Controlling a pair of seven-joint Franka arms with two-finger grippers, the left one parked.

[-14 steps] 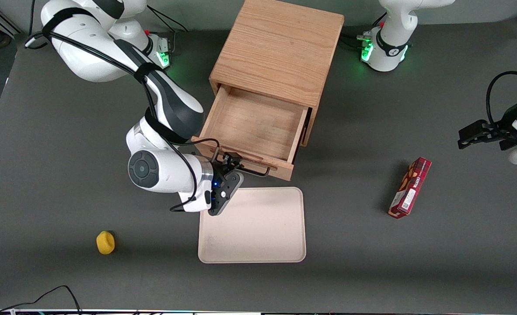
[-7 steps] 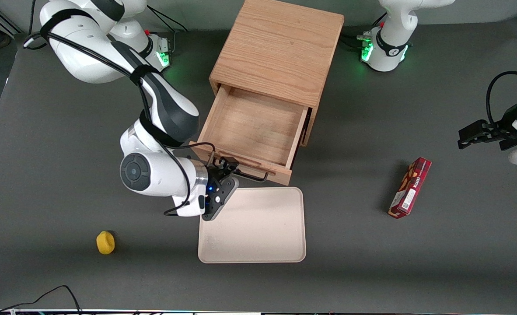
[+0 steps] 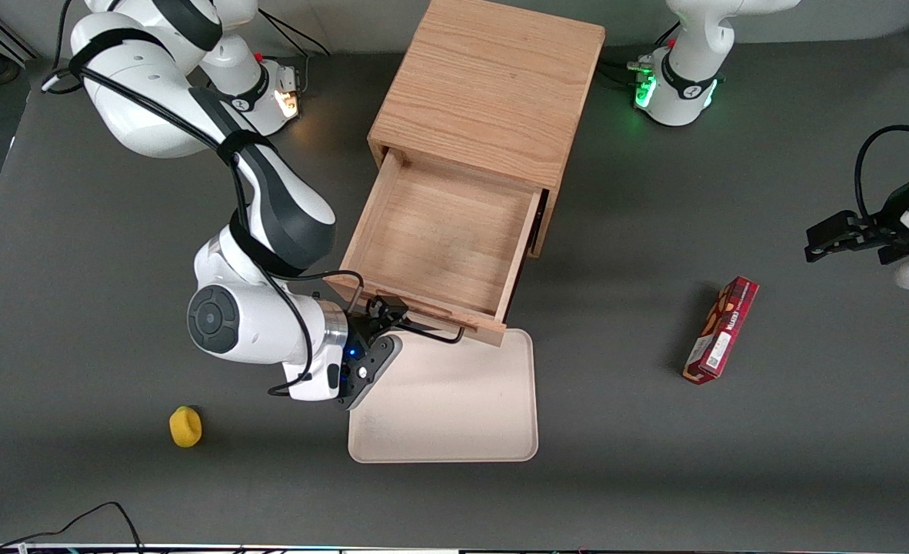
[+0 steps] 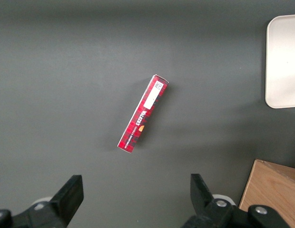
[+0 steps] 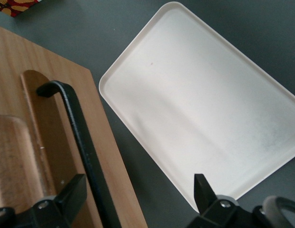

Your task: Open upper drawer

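The upper drawer (image 3: 439, 238) is a light oak box pulled far out of the cabinet (image 3: 493, 85), and its inside is bare. Its black wire handle (image 3: 424, 332) runs along the front, which hangs over the edge of the cream tray (image 3: 454, 408). My right gripper (image 3: 384, 314) is at the handle's end toward the working arm. In the right wrist view the gripper (image 5: 138, 194) is open, its fingers (image 5: 71, 192) wide apart, with the handle (image 5: 78, 133) passing between them close to one finger, against the drawer front (image 5: 109, 156). The bottom drawer is hidden under the upper one.
The cream tray (image 5: 204, 109) lies nearer the front camera than the cabinet. A small yellow object (image 3: 185, 425) sits toward the working arm's end. A red box (image 3: 721, 329) lies toward the parked arm's end and also shows in the left wrist view (image 4: 142, 113).
The drawer has slid farther out toward the front camera, and its front now overlaps the tray's edge. My gripper has moved the same way, staying at the handle.
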